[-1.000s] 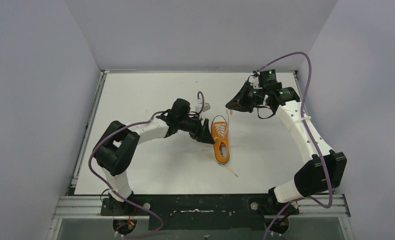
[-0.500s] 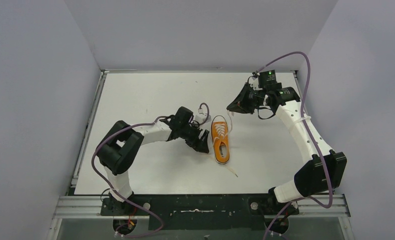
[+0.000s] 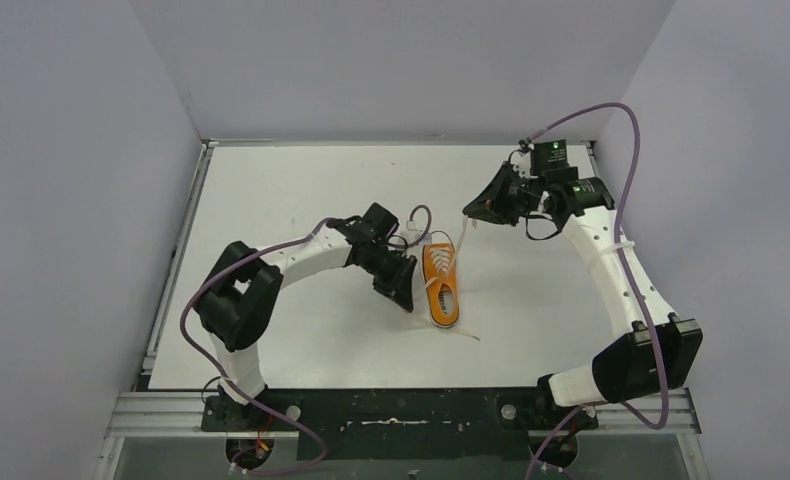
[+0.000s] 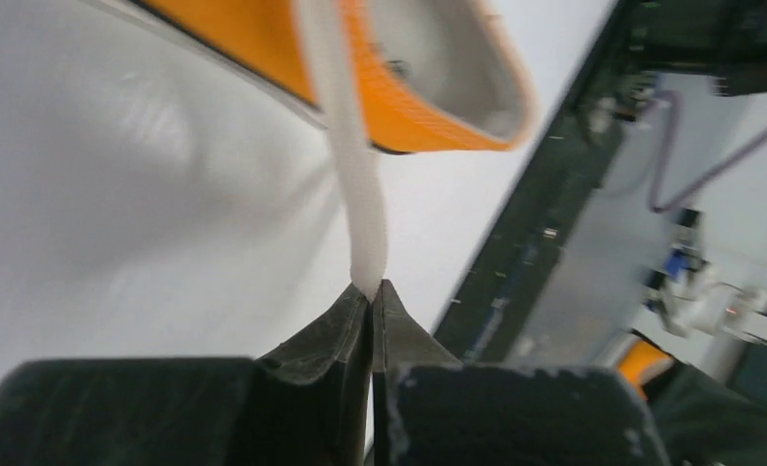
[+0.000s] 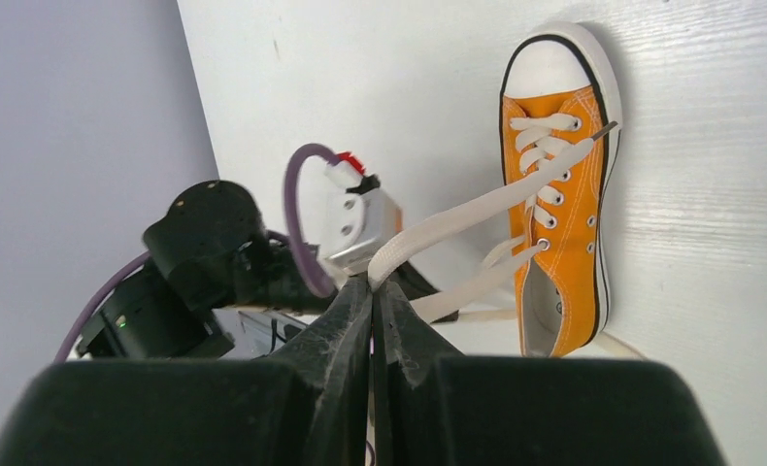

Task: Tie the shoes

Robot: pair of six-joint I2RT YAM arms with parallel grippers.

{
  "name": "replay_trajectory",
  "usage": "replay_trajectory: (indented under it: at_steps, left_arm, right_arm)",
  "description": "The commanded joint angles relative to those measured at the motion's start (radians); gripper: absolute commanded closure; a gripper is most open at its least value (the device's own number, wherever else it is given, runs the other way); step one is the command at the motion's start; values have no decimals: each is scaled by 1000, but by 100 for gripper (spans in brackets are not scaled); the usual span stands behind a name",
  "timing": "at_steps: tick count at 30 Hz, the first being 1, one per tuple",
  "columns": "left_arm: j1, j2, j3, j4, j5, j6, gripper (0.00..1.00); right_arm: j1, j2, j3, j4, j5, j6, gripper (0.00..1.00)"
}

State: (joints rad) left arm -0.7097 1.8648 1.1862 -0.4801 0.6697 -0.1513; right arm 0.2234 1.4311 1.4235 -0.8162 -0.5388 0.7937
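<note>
The orange shoe with white toe cap lies flat mid-table, toe pointing away from the arm bases. My left gripper is low beside its heel on the left. In the left wrist view the gripper is shut on one whitish lace that runs up past the shoe's heel opening. My right gripper hovers beyond the toe, to the right. In the right wrist view the gripper is shut on the other lace, drawn taut from the shoe's eyelets.
A loose lace end trails on the table near the heel. The left arm's wrist and purple cable sit close to the taut lace. White table edges and grey walls enclose the space.
My left gripper slid toward the shoe's heel and closed on a lace. The right gripper drifted slightly right, still holding its lace.
</note>
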Motion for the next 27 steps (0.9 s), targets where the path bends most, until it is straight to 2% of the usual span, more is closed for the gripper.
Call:
replay_trajectory:
  at_steps: [1, 4, 11, 18, 24, 27]
  left_arm:
    - [0, -101, 152, -239, 272, -99, 100]
    - [1, -104, 175, -224, 359, -142, 100]
    - [3, -108, 199, 40, 436, -342, 99]
    - [3, -154, 192, -29, 305, -164, 92]
    - [19, -204, 61, 204, 190, -156, 92]
    - [26, -190, 56, 300, 171, -175, 90]
  right_arm:
    - [-49, -86, -25, 45, -21, -4, 100]
    - [-68, -96, -52, 72, -40, 12, 100]
    - [-68, -85, -42, 77, -54, 17, 100]
    - [-66, -79, -19, 87, -80, 43, 100]
    - [-27, -77, 7, 92, -105, 85, 100]
    - [7, -80, 9, 89, -102, 106, 100]
